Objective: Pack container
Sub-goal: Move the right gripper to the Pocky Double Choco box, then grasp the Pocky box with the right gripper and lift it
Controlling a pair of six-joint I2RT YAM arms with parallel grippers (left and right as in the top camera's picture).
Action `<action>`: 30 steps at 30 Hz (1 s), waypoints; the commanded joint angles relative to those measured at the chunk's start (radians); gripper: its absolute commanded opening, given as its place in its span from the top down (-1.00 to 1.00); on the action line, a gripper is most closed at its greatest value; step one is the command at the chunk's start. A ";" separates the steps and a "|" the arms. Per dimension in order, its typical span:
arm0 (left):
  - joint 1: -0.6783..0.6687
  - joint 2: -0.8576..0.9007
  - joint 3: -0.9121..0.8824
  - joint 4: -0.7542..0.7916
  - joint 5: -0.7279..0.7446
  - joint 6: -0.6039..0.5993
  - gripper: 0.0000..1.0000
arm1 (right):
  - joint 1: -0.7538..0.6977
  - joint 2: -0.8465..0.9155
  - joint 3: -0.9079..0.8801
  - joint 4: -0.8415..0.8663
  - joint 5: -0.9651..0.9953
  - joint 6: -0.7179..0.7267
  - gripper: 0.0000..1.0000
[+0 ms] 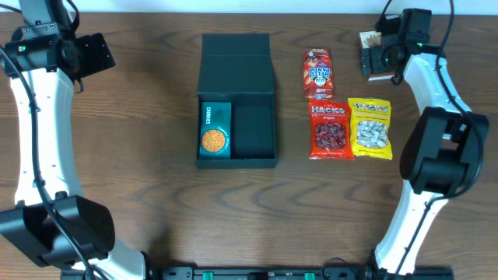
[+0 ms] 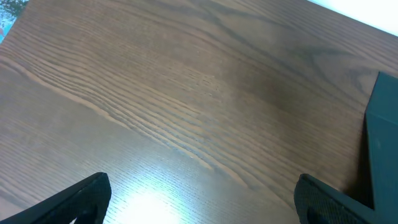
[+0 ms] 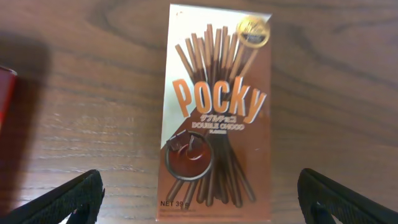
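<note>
Two claws, both spread wide, gripping nothing. My right claw (image 3: pixel 202 205) hangs over one Pocky box (image 3: pixel 214 112); my left claw (image 2: pixel 199 202) over bare table (image 2: pixel 186 93). One container (image 1: pixel 255 128), lid open, sits mid-table, with one teal snack box (image 1: pixel 215 131) in its left half. Right of it: one red carton (image 1: pixel 317 72), one red bag (image 1: pixel 330 129), one yellow bag (image 1: pixel 370 128).
</note>
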 commanded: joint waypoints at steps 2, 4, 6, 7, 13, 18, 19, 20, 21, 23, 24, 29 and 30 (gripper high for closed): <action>0.002 0.009 0.003 -0.003 0.004 -0.012 -0.90 | -0.006 0.031 0.002 0.003 0.007 -0.007 -0.98; 0.002 0.009 0.003 -0.003 0.004 -0.011 -0.90 | -0.008 0.042 0.002 0.005 0.007 0.001 -0.99; 0.002 0.009 0.003 -0.004 0.004 -0.011 -0.91 | -0.011 0.046 0.002 0.006 0.007 0.001 -0.98; 0.002 0.009 0.003 -0.004 0.004 -0.012 -0.91 | -0.013 0.047 0.002 0.007 0.007 0.001 -0.98; 0.002 0.009 0.003 -0.010 0.004 -0.012 -0.90 | -0.040 0.061 0.002 0.015 0.006 0.053 -0.99; 0.002 0.009 0.003 -0.015 0.004 -0.011 -0.91 | -0.054 0.068 0.002 0.022 0.003 0.076 -0.99; 0.002 0.009 0.003 -0.015 0.004 -0.012 -0.90 | -0.055 0.068 0.002 0.026 0.003 0.076 -0.98; 0.002 0.009 0.003 -0.014 0.004 -0.012 -0.90 | -0.055 0.068 0.002 0.031 0.003 0.076 -0.98; 0.002 0.009 0.003 -0.015 0.004 -0.012 -0.90 | -0.055 0.068 0.002 0.034 0.003 0.076 -0.99; 0.002 0.009 0.003 -0.015 0.004 -0.012 -0.91 | -0.055 0.071 0.002 0.041 0.002 0.076 -0.98; 0.002 0.009 0.003 -0.016 0.004 -0.012 -0.90 | -0.055 0.072 0.002 0.042 -0.001 0.076 -0.99; 0.002 0.009 0.003 -0.022 0.004 -0.012 -0.91 | -0.055 0.078 0.002 0.043 -0.005 0.076 -0.97; 0.002 0.009 0.003 -0.023 0.005 -0.012 -0.90 | -0.055 0.079 0.002 0.044 -0.005 0.076 -0.98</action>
